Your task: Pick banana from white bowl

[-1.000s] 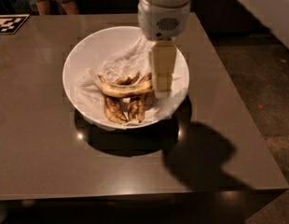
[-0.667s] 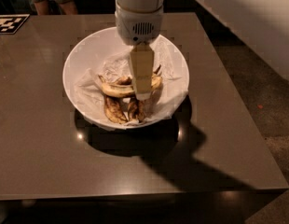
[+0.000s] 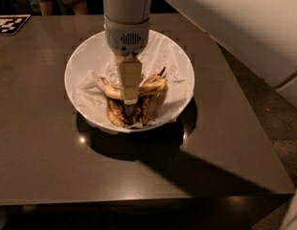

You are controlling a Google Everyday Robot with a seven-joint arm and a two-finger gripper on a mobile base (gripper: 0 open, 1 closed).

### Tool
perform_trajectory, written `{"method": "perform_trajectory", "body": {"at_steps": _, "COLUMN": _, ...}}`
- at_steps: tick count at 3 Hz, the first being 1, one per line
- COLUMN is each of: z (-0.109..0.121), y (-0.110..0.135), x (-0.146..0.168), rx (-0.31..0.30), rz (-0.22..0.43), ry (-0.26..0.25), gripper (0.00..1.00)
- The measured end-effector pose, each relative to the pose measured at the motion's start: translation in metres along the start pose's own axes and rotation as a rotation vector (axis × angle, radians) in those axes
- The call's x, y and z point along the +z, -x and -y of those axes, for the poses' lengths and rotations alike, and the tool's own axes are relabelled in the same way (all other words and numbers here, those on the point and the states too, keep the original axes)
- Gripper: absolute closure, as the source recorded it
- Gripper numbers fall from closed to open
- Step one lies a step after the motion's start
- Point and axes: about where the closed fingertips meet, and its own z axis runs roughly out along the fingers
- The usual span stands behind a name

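So, the yellow, brown-speckled curved banana (image 3: 155, 86) lies across the middle of the big round white bowl (image 3: 74, 66), on the darker shrivelled bananas (image 3: 123, 115) and crumpled white paper (image 3: 163, 51), same spot as a second ago. The tan two-finger gripper (image 3: 130, 98) has slid left from the bowl's right side and now hangs right over the banana's middle. Can't tell if it's got hold of anything. The bowl sits on a brown square table (image 3: 38, 143), with a black-and-white marker tag (image 3: 9, 24) at its far left corner and dark floor (image 3: 278, 123) off to the right.
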Motion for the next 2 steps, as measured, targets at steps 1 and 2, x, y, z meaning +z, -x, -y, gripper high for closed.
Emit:
{"method": "perform_trajectory", "body": {"at_steps": 1, "z": 0.002, "y": -0.005, "x": 0.019, "rx": 0.024, "rz": 0.003, "ry": 0.048, "gripper": 0.24}}
{"method": "perform_trajectory", "body": {"at_steps": 2, "z": 0.004, "y": -0.019, "x": 0.039, "rx": 0.06, "rz": 0.005, "ry": 0.095, "gripper": 0.25}}
